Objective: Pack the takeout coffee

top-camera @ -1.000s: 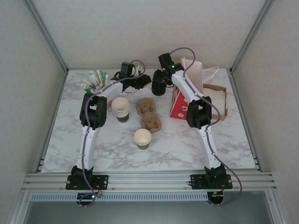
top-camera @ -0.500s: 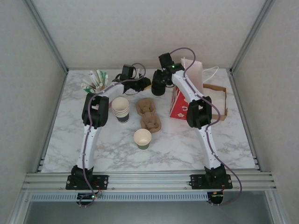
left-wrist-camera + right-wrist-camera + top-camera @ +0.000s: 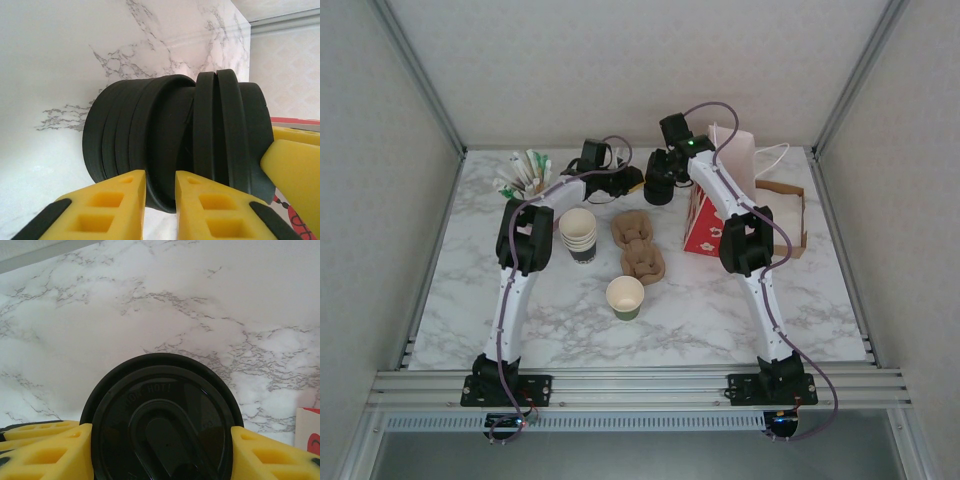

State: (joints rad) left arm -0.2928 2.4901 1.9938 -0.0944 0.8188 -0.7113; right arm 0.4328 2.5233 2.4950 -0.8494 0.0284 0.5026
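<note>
Both arms reach to the far edge of the table (image 3: pixel 800 300). The left gripper (image 3: pixel 160 176) is partly open at the black lids (image 3: pixel 167 150). The right gripper (image 3: pixel 160 432) clamps the lid stack (image 3: pixel 115 130) by its sides. The paper cup (image 3: pixel 625 297) stands toward the front, well apart.

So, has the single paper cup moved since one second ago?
No. The single cup stands at the same spot, just in front of the near end of the brown cup carrier.

The light is bright and soft, and the white bench (image 3: pixel 705 310) has only faint shadows on it. Up close, the yellow fingers (image 3: pixel 112 207) look blurry at the bottom, and the black lids (image 3: pixel 142 135) have a little soft shine.
</note>
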